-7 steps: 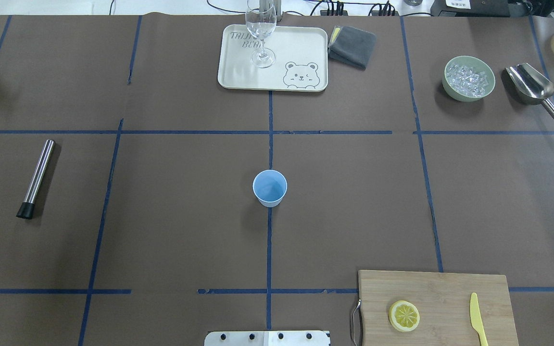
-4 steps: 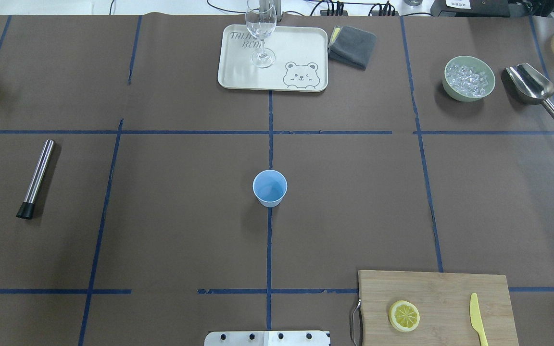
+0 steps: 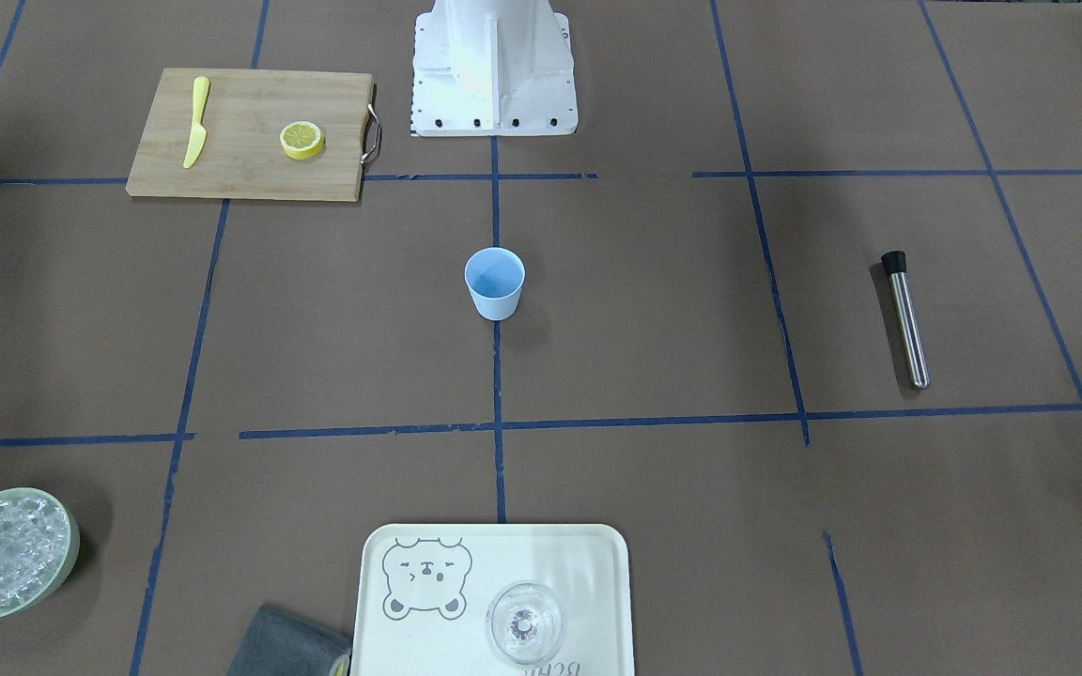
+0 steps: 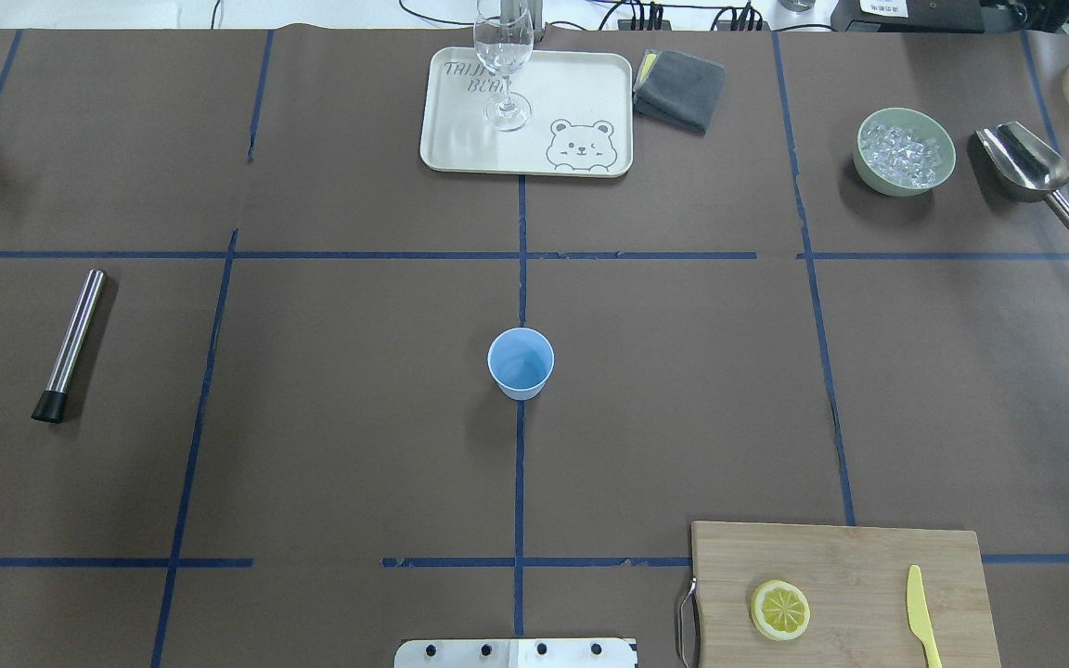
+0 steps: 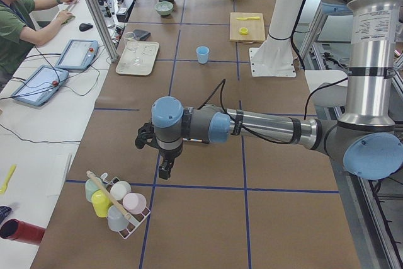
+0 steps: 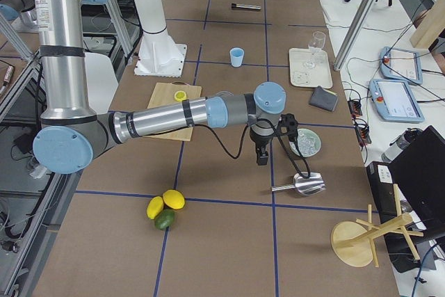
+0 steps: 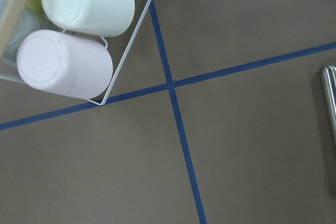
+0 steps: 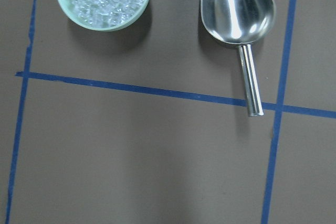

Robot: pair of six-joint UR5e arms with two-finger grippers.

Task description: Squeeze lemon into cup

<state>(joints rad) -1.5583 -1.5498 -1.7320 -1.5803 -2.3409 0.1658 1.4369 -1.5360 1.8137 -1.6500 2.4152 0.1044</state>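
The light-blue cup (image 4: 521,363) stands upright at the table's middle; it also shows in the front view (image 3: 495,283). One lemon slice (image 4: 780,610) lies flat on the wooden cutting board (image 4: 869,557) at the near right. My left gripper (image 5: 164,169) shows only in the exterior left view, hanging over the table's left end near a rack of cups; I cannot tell if it is open. My right gripper (image 6: 262,156) shows only in the exterior right view, hanging near the ice bowl; I cannot tell its state. Both are far from cup and lemon.
A yellow knife (image 4: 920,612) lies on the board. A clear glass (image 4: 503,65) stands on the bear tray (image 4: 581,93). Green bowl of ice (image 4: 904,151), metal scoop (image 4: 1031,172), grey cloth (image 4: 680,88), steel muddler (image 4: 70,343). Cup rack (image 5: 116,203) at the left end.
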